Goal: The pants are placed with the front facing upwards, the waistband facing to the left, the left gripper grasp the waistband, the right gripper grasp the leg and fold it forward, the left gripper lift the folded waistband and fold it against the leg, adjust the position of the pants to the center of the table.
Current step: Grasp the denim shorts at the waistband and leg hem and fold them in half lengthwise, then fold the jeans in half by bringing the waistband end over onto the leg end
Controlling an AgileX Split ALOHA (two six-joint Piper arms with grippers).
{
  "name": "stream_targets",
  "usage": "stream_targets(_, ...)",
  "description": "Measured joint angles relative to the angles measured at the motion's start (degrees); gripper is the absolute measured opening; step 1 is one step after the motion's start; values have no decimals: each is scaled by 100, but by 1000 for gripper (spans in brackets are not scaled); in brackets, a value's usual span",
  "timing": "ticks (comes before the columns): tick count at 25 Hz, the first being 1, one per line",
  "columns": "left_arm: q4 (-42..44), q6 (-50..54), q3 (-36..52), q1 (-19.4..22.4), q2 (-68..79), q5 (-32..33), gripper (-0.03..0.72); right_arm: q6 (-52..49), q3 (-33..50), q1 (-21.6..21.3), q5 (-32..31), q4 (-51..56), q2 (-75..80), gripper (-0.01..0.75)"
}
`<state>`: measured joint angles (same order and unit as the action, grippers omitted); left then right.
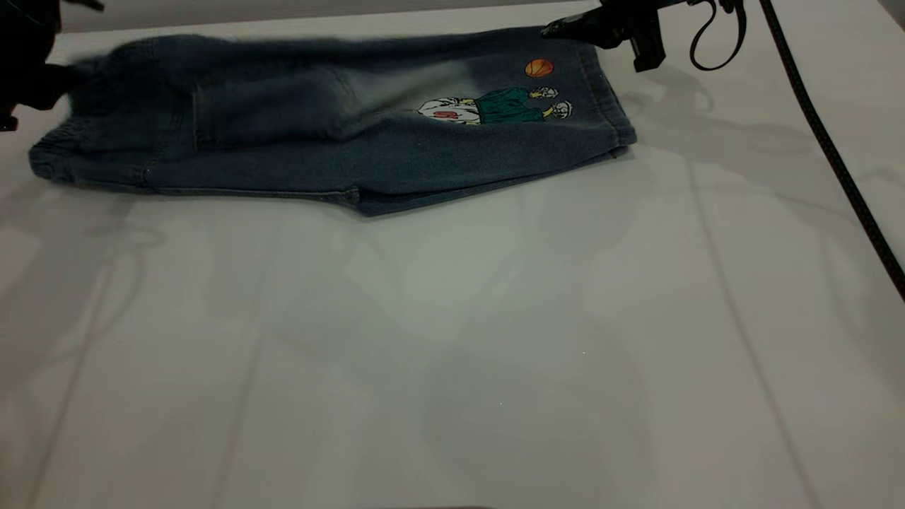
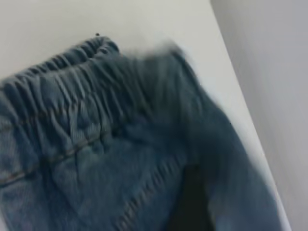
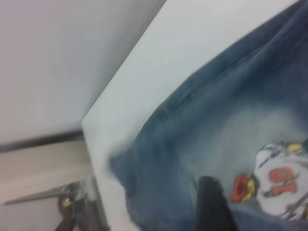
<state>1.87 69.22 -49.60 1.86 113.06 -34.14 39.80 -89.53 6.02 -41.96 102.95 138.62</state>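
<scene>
- Nearest you, the wide white matte surface (image 1: pixel 452 339) lies bare across the foreground and runs back under everything else.
- Farther back, your short blue denim pants (image 1: pixel 332 134) lie lengthwise along the far part of that surface, already doubled over, with the small colourful cartoon print (image 1: pixel 495 106) and an orange ball print (image 1: pixel 539 68) facing up near the leg end.
- The gathered, pleated darker waistband (image 1: pixel 63 152) sits at the left end of the pants; the hemmed leg opening (image 1: pixel 608 99) sits at the right end.
- At the far left edge, your left end effector (image 1: pixel 28 78) is at the waistband; you cannot tell whether it pinches the fabric.
- At the far right, your black clamp-like right end effector (image 1: pixel 565 30) meets the leg's far top corner; its grip cannot be told either.
</scene>
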Motion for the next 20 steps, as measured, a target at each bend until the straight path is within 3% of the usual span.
stream_targets(3,379,168,0,15,0,-62,593,168,0,0,-402,-8,0,406)
stream_targets(8,1874,200,0,353,-165,-22,572,587,-11,0,-1277,-50,0,416)
stream_targets(14,3990,281,0,814,-754,1752,569,714,-11,153,-1486,-492,-48,416)
stream_targets(20,4704,595,-92,852,-675,2934,569,908,-18,646,-1450,-826,-55,416)
